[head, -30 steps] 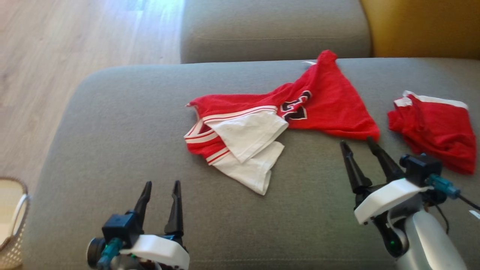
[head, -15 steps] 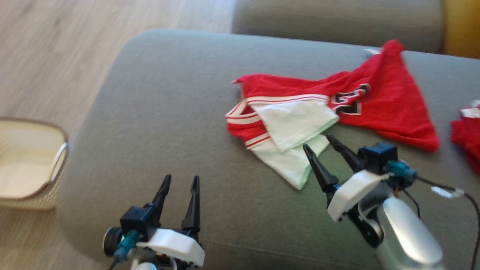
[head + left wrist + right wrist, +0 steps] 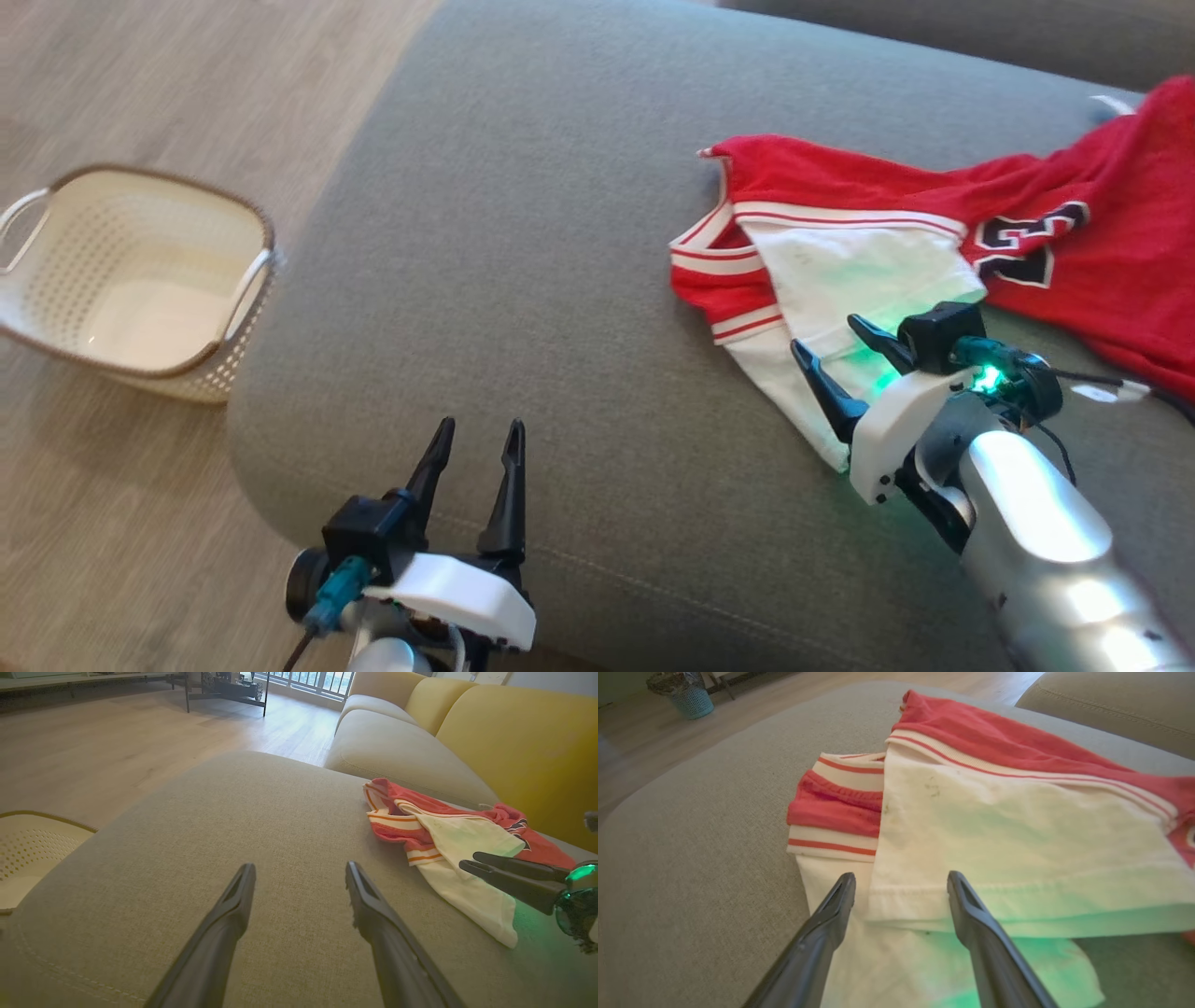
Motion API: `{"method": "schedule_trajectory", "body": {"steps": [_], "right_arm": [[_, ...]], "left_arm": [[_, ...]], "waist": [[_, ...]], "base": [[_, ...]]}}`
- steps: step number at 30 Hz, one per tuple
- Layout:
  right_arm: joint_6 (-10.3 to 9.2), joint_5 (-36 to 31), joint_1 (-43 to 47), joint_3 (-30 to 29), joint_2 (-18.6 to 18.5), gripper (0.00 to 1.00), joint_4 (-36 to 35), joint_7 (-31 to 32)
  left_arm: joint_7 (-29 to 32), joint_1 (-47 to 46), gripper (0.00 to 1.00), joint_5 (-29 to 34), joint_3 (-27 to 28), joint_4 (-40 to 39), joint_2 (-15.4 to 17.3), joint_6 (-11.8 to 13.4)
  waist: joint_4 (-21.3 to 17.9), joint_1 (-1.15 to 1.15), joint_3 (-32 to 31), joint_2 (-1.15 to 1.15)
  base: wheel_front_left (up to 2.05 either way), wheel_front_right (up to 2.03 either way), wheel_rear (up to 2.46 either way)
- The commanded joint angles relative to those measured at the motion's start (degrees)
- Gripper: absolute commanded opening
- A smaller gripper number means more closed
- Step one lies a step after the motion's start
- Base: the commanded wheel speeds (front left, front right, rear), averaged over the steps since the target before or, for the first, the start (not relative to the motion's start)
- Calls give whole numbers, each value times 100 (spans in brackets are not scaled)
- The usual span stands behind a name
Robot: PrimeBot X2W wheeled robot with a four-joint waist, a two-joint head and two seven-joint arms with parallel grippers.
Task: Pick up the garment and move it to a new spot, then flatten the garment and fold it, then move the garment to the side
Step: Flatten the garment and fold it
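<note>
Right gripper [image 3: 826,334]: jaws wide, empty, tips over the white folds of the red basketball jersey [image 3: 868,271].
Left gripper [image 3: 481,426]: jaws wide, empty, above the bare grey sofa cushion [image 3: 523,233].
Jersey: crumpled on the cushion's right part.
Cream perforated basket [image 3: 140,271]: on the wooden floor [image 3: 140,523], left of the cushion.

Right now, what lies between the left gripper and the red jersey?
Bare grey sofa cushion. In the head view, nothing else lies between the left gripper and the jersey.
</note>
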Motion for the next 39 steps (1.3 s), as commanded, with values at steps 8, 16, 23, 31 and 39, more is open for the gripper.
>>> {"method": "schedule_trajectory", "body": {"steps": [8,16,23,31,39], "right_arm": [[-2,-22,-504,265,-103,100,629,-127],[-2,196,-714,359,-15,0,1018,-316],[-2,413,-709,538,38,0,971,-536],[-2,501,-688,617,-26,0,347,-712],[-2,210,-1722,719,-518,0,-517,-34]], "left_arm": [[-45,-267,100,-102,25,-215,6,103],[-45,-266,100,-112,38,-195,6,138],[-45,-221,100,-51,138,-117,6,95],[-45,-63,100,45,352,-81,6,34],[-45,-82,100,-17,204,-156,6,-57]], "waist": [[198,-1,136,0],[158,-1,95,0],[-35,-1,-200,0],[-352,-1,-583,0],[-198,-1,-439,0]], "base": [[0,0,0],[0,0,0],[0,0,0],[0,0,0],[0,0,0]]}}
